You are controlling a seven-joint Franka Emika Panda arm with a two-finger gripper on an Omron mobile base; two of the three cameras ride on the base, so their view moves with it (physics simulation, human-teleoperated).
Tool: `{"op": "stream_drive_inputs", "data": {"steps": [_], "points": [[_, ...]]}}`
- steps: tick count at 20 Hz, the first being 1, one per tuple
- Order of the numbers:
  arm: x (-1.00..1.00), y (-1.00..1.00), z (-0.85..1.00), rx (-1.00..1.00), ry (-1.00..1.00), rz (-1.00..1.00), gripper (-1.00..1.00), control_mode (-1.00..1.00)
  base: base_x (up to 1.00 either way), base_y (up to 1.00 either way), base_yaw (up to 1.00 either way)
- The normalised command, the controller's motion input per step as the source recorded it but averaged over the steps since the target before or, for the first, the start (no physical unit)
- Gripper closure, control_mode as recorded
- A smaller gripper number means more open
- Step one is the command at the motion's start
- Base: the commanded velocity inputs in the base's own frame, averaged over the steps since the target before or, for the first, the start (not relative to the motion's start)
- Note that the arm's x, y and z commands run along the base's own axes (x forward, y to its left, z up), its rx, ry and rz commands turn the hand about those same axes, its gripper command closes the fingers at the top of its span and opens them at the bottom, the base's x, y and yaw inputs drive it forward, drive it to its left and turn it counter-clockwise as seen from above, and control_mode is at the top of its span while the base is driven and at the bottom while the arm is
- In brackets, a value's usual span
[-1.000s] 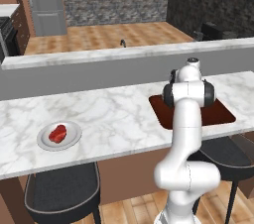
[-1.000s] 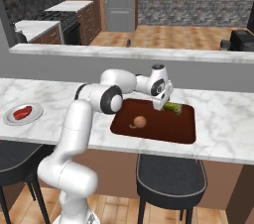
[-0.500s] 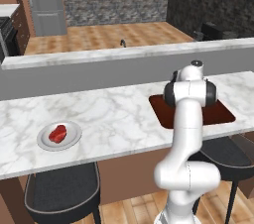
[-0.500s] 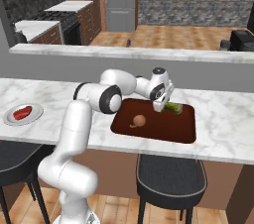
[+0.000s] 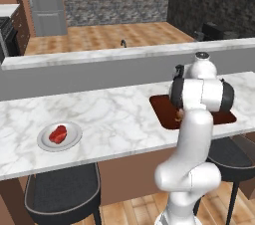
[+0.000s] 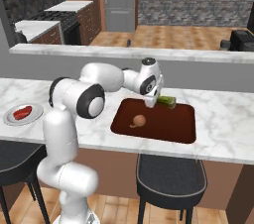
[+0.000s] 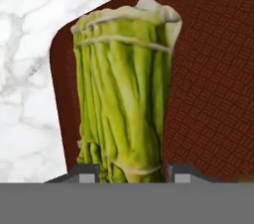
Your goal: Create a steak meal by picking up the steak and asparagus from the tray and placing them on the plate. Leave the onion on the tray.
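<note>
The asparagus (image 7: 124,99), a yellowish-green bundle, is held just above the far side of the dark red-brown tray (image 7: 213,94). My gripper (image 7: 130,174) is closed on it, with a fingertip on each side of the bundle's near end. From the right base, the gripper (image 6: 151,103) hangs just left of the asparagus (image 6: 167,101) at the tray's (image 6: 168,129) back edge. The tan onion (image 6: 139,120) rests on the tray's left half. Far to the left, the red steak (image 6: 22,112) lies on the grey-white plate (image 6: 11,119). The steak (image 5: 58,134) and plate (image 5: 72,139) also show from the left base.
The long marble counter (image 5: 114,114) carries the plate and the tray (image 5: 160,104), with a wide bare stretch between them. A raised grey ledge (image 6: 198,54) runs behind the counter. Dark stools (image 6: 171,173) stand under its front edge.
The hand has shifted slightly over the tray's far end by the asparagus. The steak and onion lie where they were; the asparagus has moved with the hand.
</note>
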Motion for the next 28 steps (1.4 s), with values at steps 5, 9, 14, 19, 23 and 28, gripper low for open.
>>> {"op": "stream_drive_inputs", "data": {"steps": [5, 9, 14, 19, 23, 28], "points": [[-0.76, 0.92, 0.9, -0.12, 0.0, 0.15, 1.0, -1.0, 0.0, 0.0, 0.0], [-0.72, 1.0, 0.76, -0.13, 0.0, 0.22, 1.0, -1.0, 0.0, 0.0, 0.0], [-0.66, 0.94, 0.59, -0.02, 0.03, 0.28, 1.0, -1.0, 0.0, 0.0, 0.0], [-0.49, 0.83, 0.67, 0.07, 0.19, 0.33, 1.0, -1.0, 0.0, 0.0, 0.0], [-0.35, 0.81, 0.54, 0.18, 0.29, 0.37, 1.0, -1.0, 0.0, 0.0, 0.0], [-0.22, 0.89, 0.14, 0.19, 0.3, 0.43, 1.0, -1.0, 0.0, 0.0, 0.0]]}}
